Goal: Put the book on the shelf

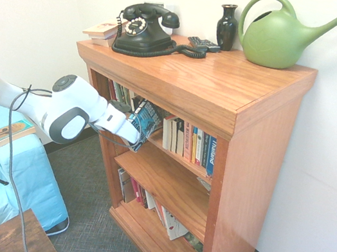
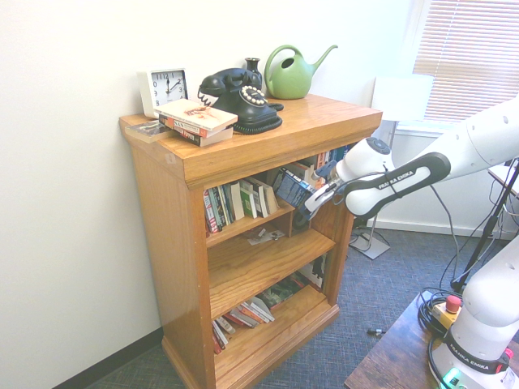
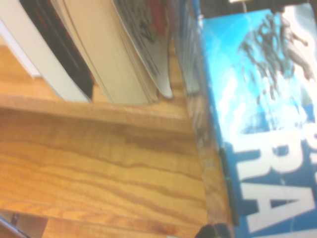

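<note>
1. A white robot arm reaches in from the left of the first exterior view, its gripper (image 1: 133,134) clamped shut on the book (image 1: 144,124), a blue-and-black paperback.
2. The book sits tilted at the front edge of the shelf (image 1: 179,157), the top board inside the orange-brown bookcase (image 1: 261,155), at centre frame.
3. In the second exterior view the arm enters from the right, and the gripper (image 2: 312,203) holds the book (image 2: 293,188) at the open gap between two groups of upright paperbacks (image 2: 241,203).
4. In the first exterior view, a row of colourful spines (image 1: 190,144) stands just right of the held book.
5. The wrist view shows the book's (image 3: 262,134) blue cover with large white letters filling the right side, beside pale page edges of neighbouring books and the wood grain of the shelf (image 3: 99,163).
6. On the bookcase top, in the upper part of the first exterior view, stand a black rotary telephone (image 1: 145,30), a dark vase (image 1: 226,26) and a green watering can (image 1: 282,35).
7. A white clock (image 2: 165,87) and stacked pale books (image 2: 195,121) occupy the upper left of the second exterior view.
</note>
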